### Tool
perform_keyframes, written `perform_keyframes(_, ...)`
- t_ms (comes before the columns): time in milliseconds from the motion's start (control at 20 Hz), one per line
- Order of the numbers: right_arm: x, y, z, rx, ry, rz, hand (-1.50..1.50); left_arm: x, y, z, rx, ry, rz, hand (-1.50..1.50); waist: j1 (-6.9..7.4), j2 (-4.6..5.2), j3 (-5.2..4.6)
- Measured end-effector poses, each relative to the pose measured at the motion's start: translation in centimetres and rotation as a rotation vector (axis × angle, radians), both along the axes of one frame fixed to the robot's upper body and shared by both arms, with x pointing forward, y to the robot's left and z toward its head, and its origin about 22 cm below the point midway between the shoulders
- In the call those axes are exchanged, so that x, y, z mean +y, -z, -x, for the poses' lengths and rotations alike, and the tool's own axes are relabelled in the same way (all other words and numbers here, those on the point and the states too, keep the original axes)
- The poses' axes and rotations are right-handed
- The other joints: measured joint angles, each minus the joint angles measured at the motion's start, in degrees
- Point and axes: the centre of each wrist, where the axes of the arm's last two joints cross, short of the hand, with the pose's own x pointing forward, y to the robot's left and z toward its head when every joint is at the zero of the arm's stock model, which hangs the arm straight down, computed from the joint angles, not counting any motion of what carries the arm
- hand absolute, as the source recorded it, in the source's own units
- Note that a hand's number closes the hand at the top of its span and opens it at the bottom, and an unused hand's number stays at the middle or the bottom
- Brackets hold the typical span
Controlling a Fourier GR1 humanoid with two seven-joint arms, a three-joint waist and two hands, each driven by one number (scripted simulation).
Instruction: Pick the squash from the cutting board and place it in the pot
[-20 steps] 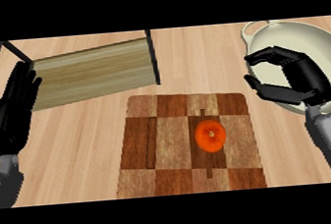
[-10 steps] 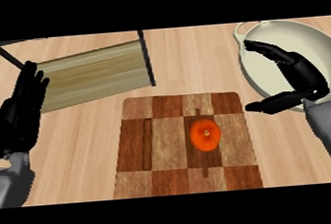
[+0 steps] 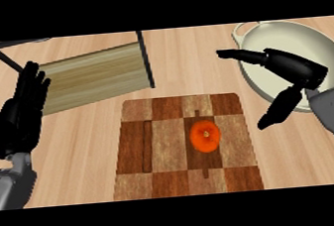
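Observation:
An orange squash [image 3: 205, 137] lies on the checkered wooden cutting board [image 3: 162, 155], right of the board's middle. The cream pot [image 3: 296, 40] stands at the upper right of the counter. My right hand [image 3: 293, 70] hangs open in front of the pot, fingers stretched left and thumb pointing down, to the upper right of the squash and apart from it. My left hand [image 3: 22, 116] rests open at the left edge, fingers up, holding nothing.
A wooden-topped stool or rack with black legs [image 3: 93, 78] stands at the upper left, just beyond the board's far left corner. Bare counter wood lies between the board and the pot.
My right hand has opened out from a curled pose and spread its fingers leftward, thumb lowering toward the board. The left hand has stayed at about the same height at the left edge. The squash has not moved.

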Motion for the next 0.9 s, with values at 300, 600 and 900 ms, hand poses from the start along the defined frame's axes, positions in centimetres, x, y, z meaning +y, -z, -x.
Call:
perform_keyframes(300, 5.3, -0.6, 1.7, 0.054, -0.077, 0.264, -1.5, 0.3, 0.3, 0.1, 0.005, -0.003, 0.004, 0.0, -0.21, 0.01, 0.02)
perform_keyframes(600, 7.9, -0.8, 3.8, 0.103, -0.087, 0.362, -1.5, 1.0, 0.6, 0.4, 0.002, -0.009, -0.001, 0.0, -0.18, 0.13, 0.06)
perform_keyframes(900, 9.3, 0.2, 4.9, 0.123, -0.077, 0.386, -1.5, 0.8, 0.5, 0.0, 0.0, -0.011, 0.006, 0.0, -0.09, 0.24, 0.1)
